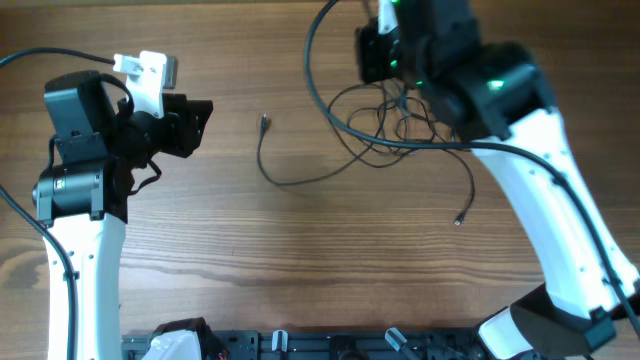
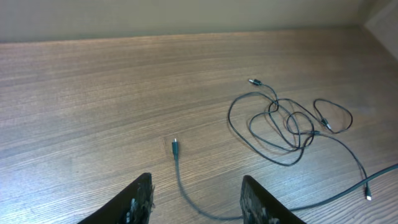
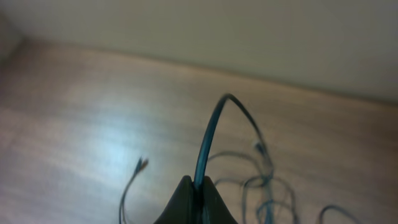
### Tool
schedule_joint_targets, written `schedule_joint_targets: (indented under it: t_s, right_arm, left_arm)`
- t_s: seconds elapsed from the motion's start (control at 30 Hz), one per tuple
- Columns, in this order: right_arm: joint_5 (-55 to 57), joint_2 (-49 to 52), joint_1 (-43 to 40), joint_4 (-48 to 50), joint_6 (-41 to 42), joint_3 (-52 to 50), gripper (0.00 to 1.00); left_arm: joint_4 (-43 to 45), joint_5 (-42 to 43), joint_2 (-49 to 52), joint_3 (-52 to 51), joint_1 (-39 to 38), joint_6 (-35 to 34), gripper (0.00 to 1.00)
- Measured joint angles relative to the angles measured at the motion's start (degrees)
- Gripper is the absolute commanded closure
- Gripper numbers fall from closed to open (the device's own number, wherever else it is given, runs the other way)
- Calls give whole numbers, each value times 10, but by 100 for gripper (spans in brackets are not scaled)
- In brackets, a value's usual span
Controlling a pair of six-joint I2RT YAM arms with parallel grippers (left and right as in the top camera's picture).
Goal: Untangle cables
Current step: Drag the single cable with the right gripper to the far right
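one strand pinched, knot unanchored

bench (image 1: 200,260) first: the left arm (image 1: 80,170) hovers over its left part, left jaws parted and empty. cables (image 1: 400,115) lie at the far right as a loose knot of loops beneath the right arm (image 1: 530,170). right jaws are clamped on a strand (image 3: 207,143) leading up from it. a tail ends in a plug (image 1: 264,122) mid-bench. risk: with nothing pinning the knot, a pull could drag it whole or cinch it, and the thin strand may slip.

Loads of bare brown wooden tabletop (image 1: 250,280) to reach across at the front and left, only snags being the tangle of thin black cables (image 2: 292,121) under the white right arm (image 1: 540,160) and one loose black strand (image 2: 176,155) mid-table.
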Motion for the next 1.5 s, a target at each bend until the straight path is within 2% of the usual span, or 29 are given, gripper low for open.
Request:
schedule_joint_targets:
  t_s: [0.23,0.53,0.83,1.2,1.5]
  right_arm:
    - [27,0,-37,-73,0,110,95]
    - [67,0,-120,-135,-11,164,96]
    - [80,0,-274,-183,-11,179,96]
    - [85,0,-471,-186,-6,179,95]
    - [48,0,-624,-181,9,179,95]
  left_arm:
    - [0,0,0,0,0,0,53]
    - [0,0,0,0,0,0,51]
    - [0,0,0,0,0,0,51]
    - [0,0,0,0,0,0,50]
    - [0,0,0,0,0,0,50]
